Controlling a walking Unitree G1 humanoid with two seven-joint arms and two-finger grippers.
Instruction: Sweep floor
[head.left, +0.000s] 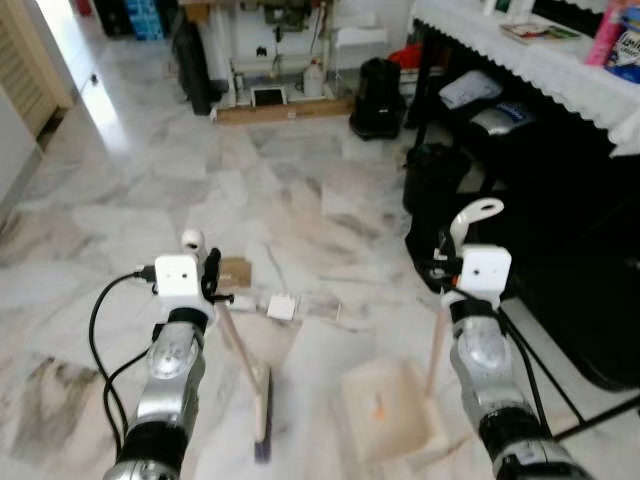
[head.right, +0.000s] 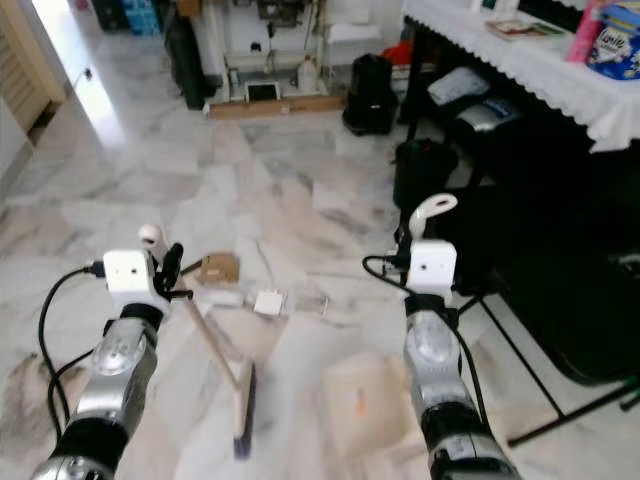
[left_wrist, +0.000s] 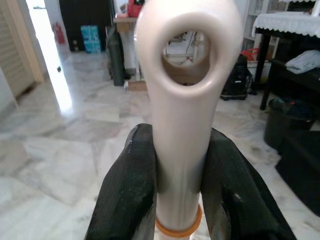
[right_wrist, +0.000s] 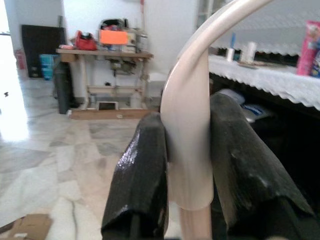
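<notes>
Left claw (left_wrist: 177, 175) clamped on the cream broom handle (left_wrist: 181, 100), one black finger (left_wrist: 127, 190) pressed to each side just under the handle's hanging loop. An orange ring circles the handle below the grip. From the head view the broom (head.left: 245, 370) slants down and to my right from that claw; its dark bristle head (head.left: 262, 440) rests on the floor (head.left: 130, 200) between my two arms.

Right claw (right_wrist: 187, 160) clamped on the dustpan handle (right_wrist: 192, 100), fingers (right_wrist: 137, 185) tight against both sides of the curved cream grip. The handle's hooked top (head.left: 475, 215) stands above the wrist camera. The dustpan (head.left: 395, 410) sits flat on the floor just right of the broom head, its stick rising to my right claw. A small orange speck (head.left: 379, 405) lies inside the pan.

Floor is pale marble with grey veining. Ahead of the broom, scattered litter: a brown cardboard scrap (head.left: 236, 270), a small white square piece (head.left: 282, 307), a flat pale wrapper (head.left: 322, 310) beside it.

To my right, a black-legged worktop (head.left: 540, 60) with a white lace-edged cloth, dark bags (head.left: 435, 175) beneath it. Far end of the room: a black bin (head.left: 378, 97) and a workbench (right_wrist: 100, 52) with clutter against the wall.
</notes>
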